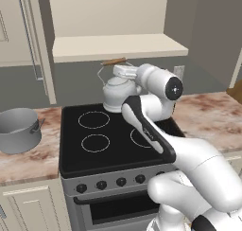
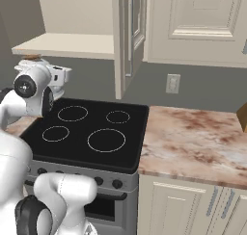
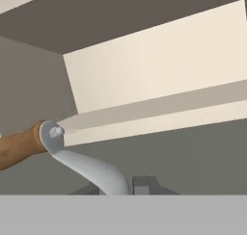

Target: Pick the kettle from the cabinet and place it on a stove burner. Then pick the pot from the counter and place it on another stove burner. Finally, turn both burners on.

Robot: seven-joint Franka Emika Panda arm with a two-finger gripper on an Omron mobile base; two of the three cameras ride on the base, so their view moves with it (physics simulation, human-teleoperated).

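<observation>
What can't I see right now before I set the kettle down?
- Kettle base against the stove: left base view, arm covers it.
- Gripper contact on the handle: hand blocks it.
- Kettle body: right base view, hidden behind the arm.
- Pot: left edge cuts it.

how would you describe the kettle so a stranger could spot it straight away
Start at the black stove set into the marble-look counter. Above its back edge, below the cream cabinet shelf, hangs the kettle, with the robot's hand against its right side. It is small, rounded and silvery, with a thin arched handle topped in brown wood, unlike the wide grey pot left of the stove.
</observation>
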